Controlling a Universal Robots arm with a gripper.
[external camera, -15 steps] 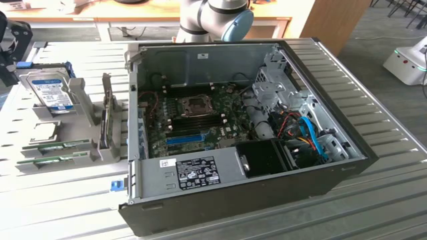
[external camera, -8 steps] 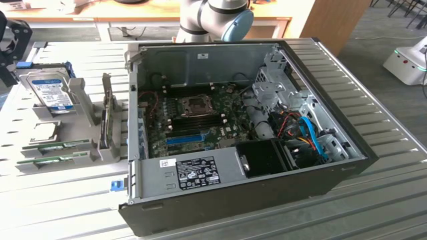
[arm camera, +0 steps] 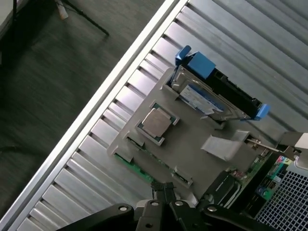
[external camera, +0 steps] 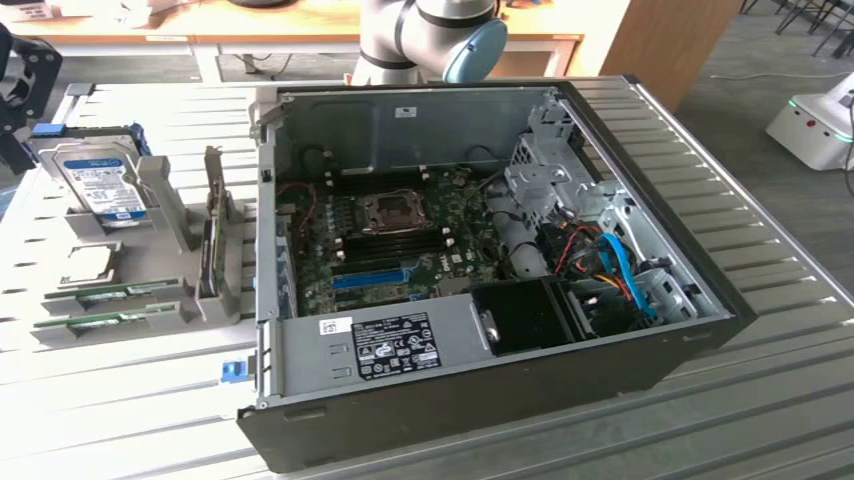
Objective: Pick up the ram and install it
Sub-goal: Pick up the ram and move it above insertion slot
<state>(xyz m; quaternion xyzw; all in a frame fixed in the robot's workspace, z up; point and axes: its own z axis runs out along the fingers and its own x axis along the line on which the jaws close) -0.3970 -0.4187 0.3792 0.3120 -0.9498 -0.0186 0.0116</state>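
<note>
Ribbed metal table [arm camera: 96,144]; jaws pressed together, empty, over grey holder [arm camera: 192,139], tips near ram [arm camera: 131,163] in edge slot.

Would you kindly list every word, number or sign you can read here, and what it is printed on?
No text can be read in either view.
Hard drive label: blue and white, print too small to read.
Power supply labels: white and black, print too small to read.
Ram: any print too small to read.
</note>
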